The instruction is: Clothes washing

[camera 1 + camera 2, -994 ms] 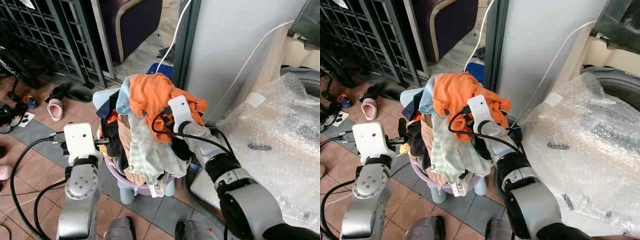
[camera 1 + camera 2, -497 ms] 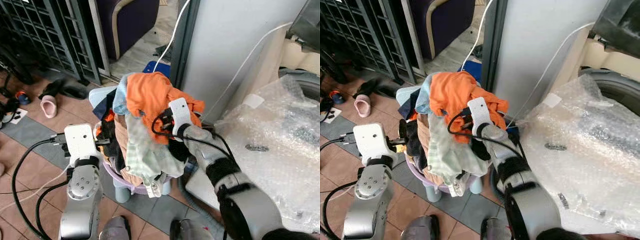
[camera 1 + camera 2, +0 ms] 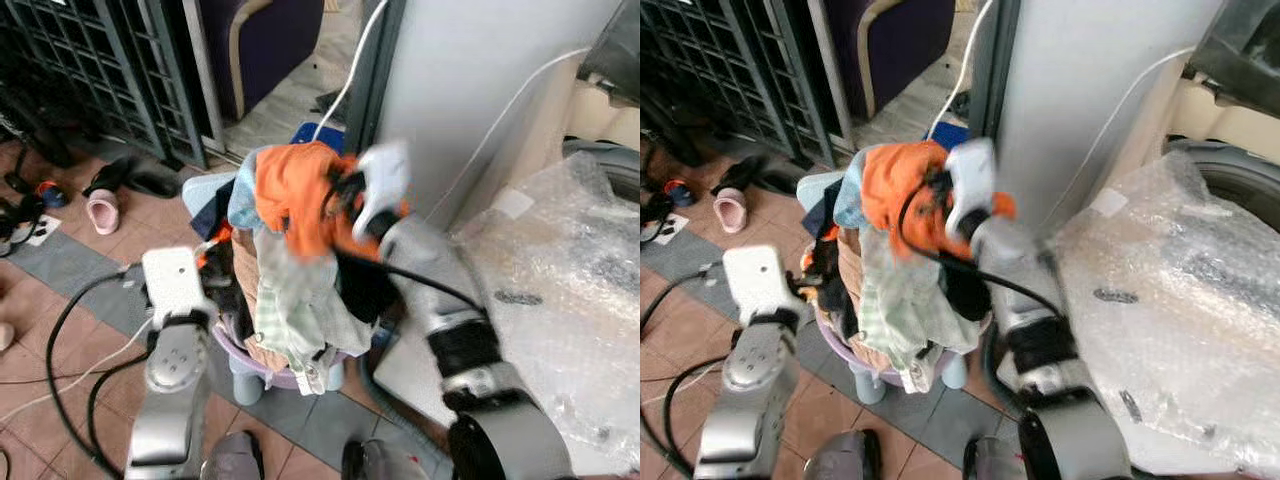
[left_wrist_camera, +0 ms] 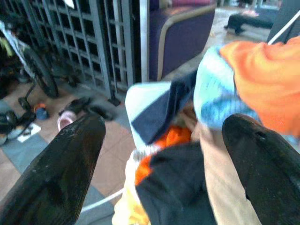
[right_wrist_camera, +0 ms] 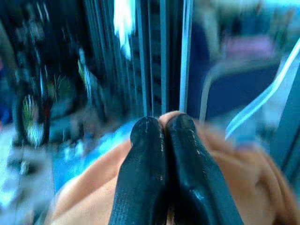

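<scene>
A heap of clothes stands in a purple basket (image 3: 285, 378) on a light blue stool, topped by an orange garment (image 3: 290, 190). My right gripper (image 3: 338, 195), blurred by motion, is at the top of the heap. In the right wrist view its fingertips (image 5: 149, 129) are pressed together, shut on a fold of the orange garment (image 5: 93, 197). My left gripper (image 3: 215, 290) is at the heap's left side, level with a dark garment (image 4: 173, 187). Its two black fingers (image 4: 61, 173) stand wide open with nothing between them.
A washing machine under bubble wrap (image 3: 560, 300) is on the right. A grey pillar (image 3: 470, 90) with a white cable rises behind the basket. A metal gate (image 3: 100, 70), shoes and a pink slipper (image 3: 103, 210) are to the left. Cables trail on the floor.
My right gripper has risen and swung back with the orange garment pinched in it, now blurred. The left arm has edged closer to the heap.
</scene>
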Available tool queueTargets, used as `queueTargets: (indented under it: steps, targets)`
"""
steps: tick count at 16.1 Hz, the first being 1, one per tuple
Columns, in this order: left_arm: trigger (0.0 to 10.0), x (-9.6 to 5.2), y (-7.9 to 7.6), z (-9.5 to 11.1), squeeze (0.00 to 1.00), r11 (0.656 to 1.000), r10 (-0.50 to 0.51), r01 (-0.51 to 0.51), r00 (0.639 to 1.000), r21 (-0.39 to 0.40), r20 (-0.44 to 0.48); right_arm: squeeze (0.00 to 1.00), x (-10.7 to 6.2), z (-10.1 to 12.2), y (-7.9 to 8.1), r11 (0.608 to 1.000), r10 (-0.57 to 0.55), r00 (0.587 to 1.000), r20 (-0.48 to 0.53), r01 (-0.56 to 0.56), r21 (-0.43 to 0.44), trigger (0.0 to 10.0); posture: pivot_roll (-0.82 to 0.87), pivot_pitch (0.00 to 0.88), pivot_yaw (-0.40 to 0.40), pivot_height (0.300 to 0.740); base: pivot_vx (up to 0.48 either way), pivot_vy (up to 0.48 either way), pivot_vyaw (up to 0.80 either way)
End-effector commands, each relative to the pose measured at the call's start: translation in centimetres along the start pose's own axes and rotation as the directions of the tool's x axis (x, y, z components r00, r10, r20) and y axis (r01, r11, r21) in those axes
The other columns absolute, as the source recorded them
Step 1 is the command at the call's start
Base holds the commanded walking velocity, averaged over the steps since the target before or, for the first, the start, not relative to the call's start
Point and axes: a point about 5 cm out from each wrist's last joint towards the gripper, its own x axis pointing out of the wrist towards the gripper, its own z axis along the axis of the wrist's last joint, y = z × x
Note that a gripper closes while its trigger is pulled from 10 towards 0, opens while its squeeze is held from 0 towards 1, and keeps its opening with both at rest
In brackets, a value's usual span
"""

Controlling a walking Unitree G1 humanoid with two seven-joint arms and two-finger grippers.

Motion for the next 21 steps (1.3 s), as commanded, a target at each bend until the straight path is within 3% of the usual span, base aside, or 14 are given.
queueTargets:
  steps: [1, 3, 6, 7, 8, 14, 21]
  targets:
    - [10.0, 0.0, 0.0, -0.1, 0.00, 1.000, -0.006, 0.006, 1.000, 0.016, 0.004, 0.00, -0.3, 2.2, -0.1, 1.000, 0.001, 0.996, 0.090, 0.000, -0.011, 0.0, 0.00, 0.000, 0.018, 0.740, 0.000, 0.000, 0.00]
    - [10.0, 0.5, -0.1, -0.1, 0.00, 1.000, -0.018, 0.018, 1.000, 0.019, 0.017, 0.00, -2.6, 5.2, -0.8, 0.998, -0.068, 0.982, 0.178, 0.068, 0.002, 0.0, -0.01, 0.000, 0.035, 0.740, 0.000, 0.000, 0.00]
    - [10.0, 1.2, -0.4, 0.0, 0.00, 0.999, -0.027, 0.027, 0.999, 0.020, 0.031, 0.00, -4.4, 6.7, -0.6, 0.995, -0.097, 0.967, 0.234, 0.103, -0.013, 0.0, -0.04, 0.000, 0.052, 0.740, 0.000, 0.000, 0.00]
    - [10.0, 1.4, -0.5, 0.1, 0.00, 0.999, -0.033, 0.032, 0.999, 0.020, 0.034, 0.00, -4.7, 6.7, -0.7, 0.993, -0.110, 0.968, 0.227, 0.116, -0.012, 3.1, -0.04, 0.000, 0.054, 0.740, -0.270, 0.000, 0.00]
    - [10.0, 1.5, -0.6, 0.1, 0.00, 0.999, -0.038, 0.037, 0.999, 0.020, 0.038, 0.00, -4.9, 6.5, -0.9, 0.990, -0.142, 0.969, 0.204, 0.143, 0.007, 10.0, -0.04, 0.000, 0.055, 0.740, -0.274, 0.000, 0.00]
    - [10.0, 1.5, -0.6, 0.0, 0.00, 1.000, -0.027, 0.026, 0.999, 0.018, 0.047, 0.00, -5.2, 5.6, -0.7, 0.986, -0.164, 0.976, 0.143, 0.166, 0.004, 10.0, -0.03, 0.000, 0.045, 0.740, -0.282, 0.000, -0.07]
    - [10.0, 1.5, -0.6, 0.3, 0.00, 0.999, -0.043, 0.043, 0.996, 0.006, 0.075, 0.00, -4.9, 5.9, -1.1, 0.980, -0.194, 0.970, 0.147, 0.199, -0.022, 10.0, -0.04, 0.000, 0.046, 0.740, -0.126, 0.000, -0.73]
